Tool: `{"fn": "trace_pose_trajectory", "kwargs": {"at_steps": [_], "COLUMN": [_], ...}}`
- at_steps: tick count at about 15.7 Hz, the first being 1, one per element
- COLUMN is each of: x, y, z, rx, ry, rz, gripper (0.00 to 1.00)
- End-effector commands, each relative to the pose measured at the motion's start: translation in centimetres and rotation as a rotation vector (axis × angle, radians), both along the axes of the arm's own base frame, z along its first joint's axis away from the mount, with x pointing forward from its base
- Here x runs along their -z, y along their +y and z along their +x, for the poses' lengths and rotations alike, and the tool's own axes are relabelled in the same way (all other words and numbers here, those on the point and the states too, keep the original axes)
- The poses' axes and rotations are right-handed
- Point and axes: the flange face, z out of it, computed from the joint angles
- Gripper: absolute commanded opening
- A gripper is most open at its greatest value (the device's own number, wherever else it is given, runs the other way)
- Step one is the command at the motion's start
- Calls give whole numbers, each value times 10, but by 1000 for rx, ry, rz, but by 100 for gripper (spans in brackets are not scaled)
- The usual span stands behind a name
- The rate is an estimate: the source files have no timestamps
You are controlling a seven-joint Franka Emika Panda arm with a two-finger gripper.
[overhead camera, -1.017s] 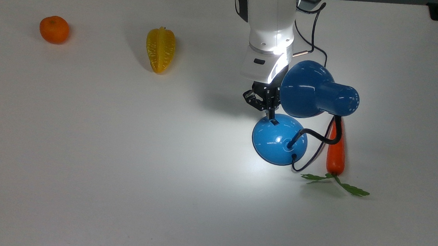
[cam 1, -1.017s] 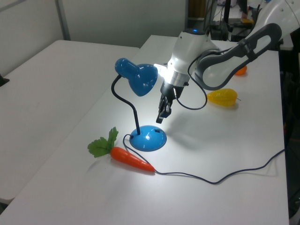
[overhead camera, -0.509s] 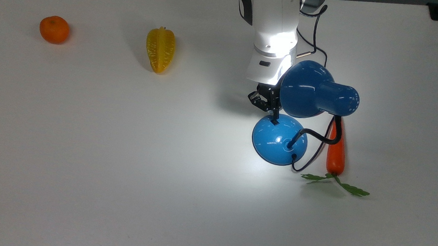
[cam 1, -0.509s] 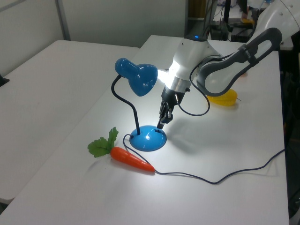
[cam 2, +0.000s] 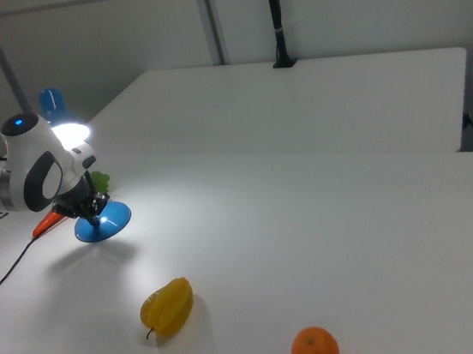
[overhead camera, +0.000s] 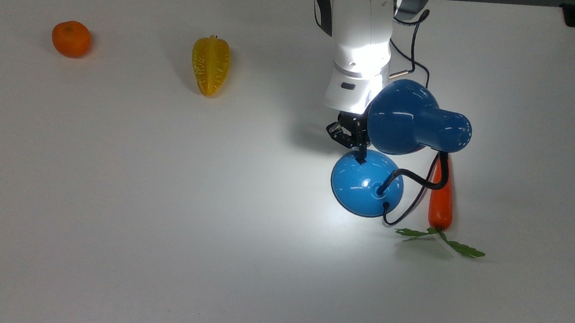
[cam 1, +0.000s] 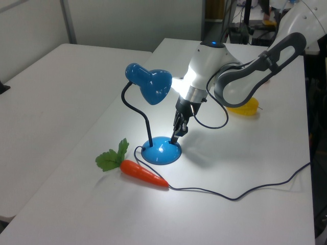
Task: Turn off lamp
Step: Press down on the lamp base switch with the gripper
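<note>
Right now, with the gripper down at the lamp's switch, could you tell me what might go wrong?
The lamp is lit, and the gripper tip sits at the edge of the domed base; pushing off-centre could slide or tip it instead of clicking the switch. The shade hangs right beside the wrist, so the arm might knock it. The carrot lies against the cord and could get dragged.

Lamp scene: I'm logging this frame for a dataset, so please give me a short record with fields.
lamp: blue, lit, bright pool on the table
shade: over the base, facing down
tool: tip at the black switch on the base's edge
carrot: beside the base, at the top view's right
starfruit: apart, top view's left
orange: farthest left in top view
</note>
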Motion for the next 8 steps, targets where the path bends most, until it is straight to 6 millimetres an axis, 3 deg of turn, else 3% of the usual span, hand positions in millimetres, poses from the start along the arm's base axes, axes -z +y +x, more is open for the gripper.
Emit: {"fn": "trace_pose_trajectory", "kwargs": {"at_steps": [1, 8], "x": [7, 14], "y": [1, 1], "z": [-2, -3], "rx": [-19, -24], "ry": [-27, -35], "rz": [-5, -10], "gripper": [2, 2]}}
